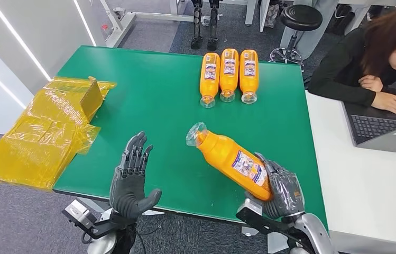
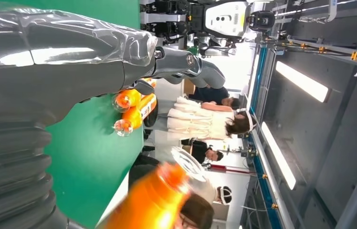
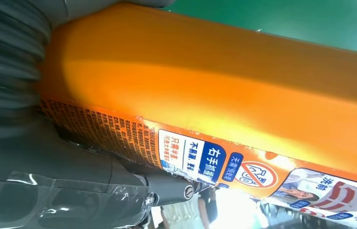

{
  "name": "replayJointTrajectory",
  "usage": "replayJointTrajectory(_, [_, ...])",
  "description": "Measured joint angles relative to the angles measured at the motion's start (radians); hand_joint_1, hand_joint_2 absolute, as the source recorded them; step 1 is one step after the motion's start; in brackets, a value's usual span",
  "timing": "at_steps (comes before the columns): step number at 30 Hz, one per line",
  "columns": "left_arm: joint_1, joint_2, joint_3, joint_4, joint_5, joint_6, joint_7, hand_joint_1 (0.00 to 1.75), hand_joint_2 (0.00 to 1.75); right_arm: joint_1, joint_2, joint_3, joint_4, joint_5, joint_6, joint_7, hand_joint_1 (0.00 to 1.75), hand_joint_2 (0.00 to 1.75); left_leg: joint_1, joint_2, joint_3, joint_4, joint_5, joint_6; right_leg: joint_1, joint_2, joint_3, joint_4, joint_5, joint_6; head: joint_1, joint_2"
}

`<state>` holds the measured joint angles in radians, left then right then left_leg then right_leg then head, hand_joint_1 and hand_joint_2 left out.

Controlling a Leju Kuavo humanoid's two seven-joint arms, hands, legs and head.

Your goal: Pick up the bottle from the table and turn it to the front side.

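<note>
I saw my right hand [image 1: 283, 191] wrapped around the base of the glossy orange bottle [image 1: 231, 159], holding it tilted above the near edge of the smooth green table [image 1: 148, 100], its clear domed cap pointing away. My left hand [image 1: 130, 180] hovered empty, fingers spread.

Glossy orange plastic bottle [image 1: 233, 160] with printed label; matt green table [image 1: 148, 100]; crinkly yellow film [image 1: 47, 129].
</note>
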<state>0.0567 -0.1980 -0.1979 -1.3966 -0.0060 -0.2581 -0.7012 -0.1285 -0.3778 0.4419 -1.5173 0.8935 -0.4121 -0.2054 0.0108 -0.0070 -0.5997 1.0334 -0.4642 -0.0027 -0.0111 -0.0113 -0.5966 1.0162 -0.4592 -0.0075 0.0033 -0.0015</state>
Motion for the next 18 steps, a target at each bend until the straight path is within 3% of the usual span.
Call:
replayJointTrajectory(7, [-0.015, 0.000, -0.002, 0.006, 0.012, 0.006, 0.000, 0.00, 1.75, 0.137, 0.030, -0.034, -0.120, 0.046, -0.039, -0.027, 1.75, 1.75, 0.000, 0.002, 0.000, 0.000, 0.000, 0.000, 0.000, 0.002, -0.001, 0.000, 0.000, 0.000, 0.000, 0.000])
replayJointTrajectory(18, [-0.037, -0.012, -0.034, 0.046, 0.088, -0.093, 0.000, 0.00, 1.75, 0.221, 0.156, 0.010, -0.171, 0.168, -0.007, -0.039, 1.75, 1.75, 0.000, 0.003, 0.000, -0.001, 0.000, -0.001, 0.000, 0.003, -0.001, 0.001, 0.000, 0.000, 0.000, 0.000])
